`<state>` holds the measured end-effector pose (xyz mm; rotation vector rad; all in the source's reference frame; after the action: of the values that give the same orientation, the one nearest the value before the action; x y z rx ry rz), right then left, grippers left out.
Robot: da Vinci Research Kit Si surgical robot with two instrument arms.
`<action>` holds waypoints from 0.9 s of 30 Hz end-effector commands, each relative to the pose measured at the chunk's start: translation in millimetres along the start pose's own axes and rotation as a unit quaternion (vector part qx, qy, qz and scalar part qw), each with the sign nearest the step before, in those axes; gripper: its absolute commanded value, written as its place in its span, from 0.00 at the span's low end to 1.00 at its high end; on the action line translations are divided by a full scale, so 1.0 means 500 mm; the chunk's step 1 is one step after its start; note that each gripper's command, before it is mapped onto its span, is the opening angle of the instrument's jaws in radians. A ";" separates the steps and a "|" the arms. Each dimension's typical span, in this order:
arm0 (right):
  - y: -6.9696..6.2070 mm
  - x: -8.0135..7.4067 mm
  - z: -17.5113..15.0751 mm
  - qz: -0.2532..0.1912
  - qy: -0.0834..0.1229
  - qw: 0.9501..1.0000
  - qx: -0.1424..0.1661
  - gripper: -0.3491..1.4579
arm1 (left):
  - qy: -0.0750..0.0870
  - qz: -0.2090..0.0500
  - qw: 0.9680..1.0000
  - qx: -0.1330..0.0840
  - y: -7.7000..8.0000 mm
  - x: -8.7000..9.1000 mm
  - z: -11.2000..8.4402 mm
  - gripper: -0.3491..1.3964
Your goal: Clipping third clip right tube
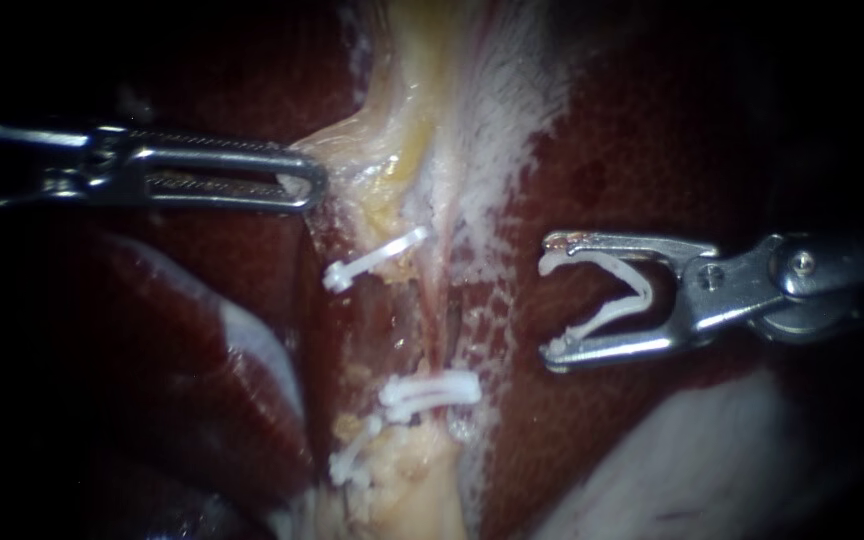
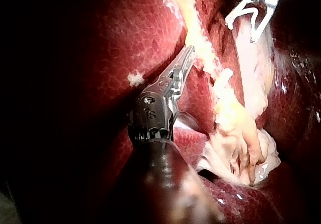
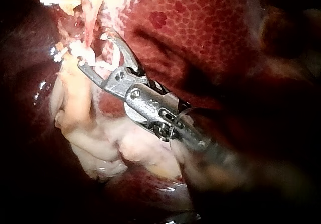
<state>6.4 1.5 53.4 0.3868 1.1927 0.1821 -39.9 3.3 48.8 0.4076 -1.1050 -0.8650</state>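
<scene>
The right instrument (image 1: pixel 552 298) comes in from the right edge of the frame. Its jaws stand wide apart, but they are not empty. They carry an open clip (image 1: pixel 642 285) between them, and each jaw touches one leg of it. The mouth of this clip looks to the left, straight at the right tube (image 1: pixel 445 320).

The tube is the reddish strand in the middle of the frame, and its long axis runs from top to bottom. So the clip's mouth is already across the tube, not along it. The coming move is, I judge, mostly a plain travel to the left over the liver (image 1: pixel 632 140).

The jaws are at the height of the bare stretch of tube between the upper clip (image 1: pixel 372 260) and the lower clip (image 1: pixel 432 388). A further clip (image 1: pixel 352 462) lies near the bottom of the frame. It is not clear which of these sits on which tube, because the strands lie close together here.

The free stretch is short, so the new clip has little room above and below it. The right instrument is near the tube but apart from it.

The left instrument (image 1: pixel 310 185), in the upper left, has its jaws closed on the edge of the pale tissue (image 1: pixel 382 150), above the upper clip. It is clear of the path.
</scene>
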 end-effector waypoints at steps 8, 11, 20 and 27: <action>-0.0002 -0.0003 0.0007 0.026 0.000 1.000 -0.001 0.52 | 0.001 -0.001 1.000 0.003 -0.0004 -0.0011 -0.0024 0.00; -0.0005 -0.0007 0.0020 0.049 -0.001 0.999 -0.003 0.52 | 0.002 -0.003 1.000 0.006 -0.0004 -0.0020 -0.0043 0.00; -0.0028 -0.0053 0.0096 0.101 -0.002 0.995 0.011 0.52 | 0.003 -0.006 1.000 0.000 -0.0032 -0.0046 -0.0105 0.00; -0.0016 -0.0067 0.0160 0.110 -0.003 0.994 0.018 0.52 | 0.001 -0.007 1.000 0.000 -0.0059 -0.0050 -0.0130 0.00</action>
<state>13.0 -2.0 58.8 0.5568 1.1481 0.3466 -35.6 2.5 42.5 0.4170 -1.1014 -0.8782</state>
